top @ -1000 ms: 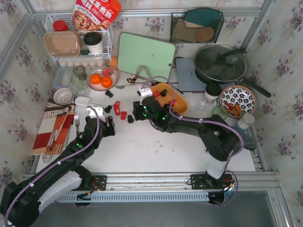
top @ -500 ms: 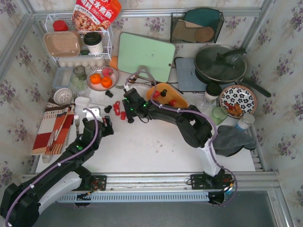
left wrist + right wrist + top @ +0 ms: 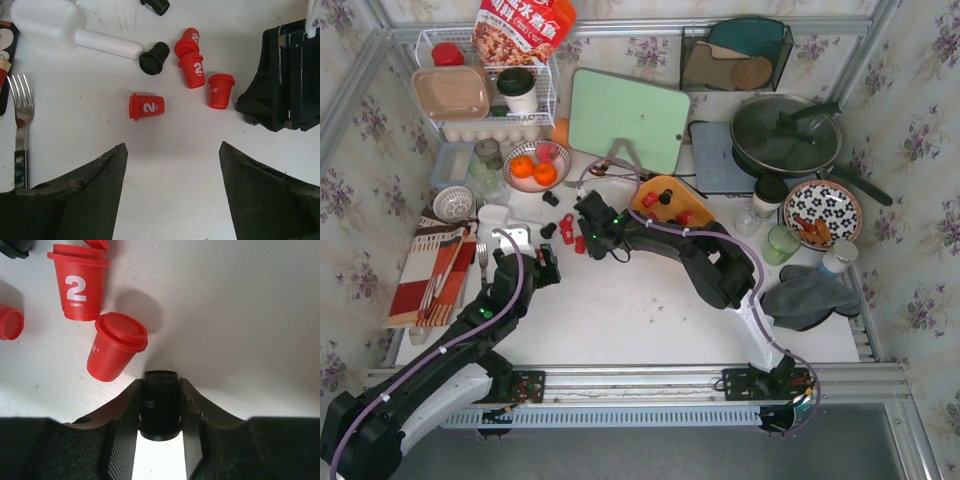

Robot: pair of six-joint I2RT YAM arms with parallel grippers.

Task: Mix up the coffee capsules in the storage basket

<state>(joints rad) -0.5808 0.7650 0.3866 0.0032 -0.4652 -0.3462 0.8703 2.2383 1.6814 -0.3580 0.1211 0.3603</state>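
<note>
The orange storage basket (image 3: pixel 708 216) lies at mid table with a few red and black coffee capsules (image 3: pixel 665 198) in it. More capsules lie loose on the white table to its left. My right gripper (image 3: pixel 591 240) is down among them. In the right wrist view it (image 3: pixel 160 385) is shut on a black capsule (image 3: pixel 160 407), both fingers against its sides, and red capsules (image 3: pixel 114 347) lie just ahead. My left gripper (image 3: pixel 170 150) hangs open and empty over bare table. A red capsule (image 3: pixel 146 106) and a black one (image 3: pixel 153 58) lie ahead of it.
A white scoop (image 3: pixel 50 22) and a fork (image 3: pixel 20 115) lie left of the loose capsules. A bowl of oranges (image 3: pixel 535 165), a green cutting board (image 3: pixel 628 118) and a white wire rack (image 3: pixel 485 85) stand behind. A pan (image 3: pixel 785 135) and flowered plate (image 3: pixel 822 212) are right.
My right arm swung left from beside the basket to the loose capsules, and its jaws closed round a black capsule. The left arm stayed still and open.
</note>
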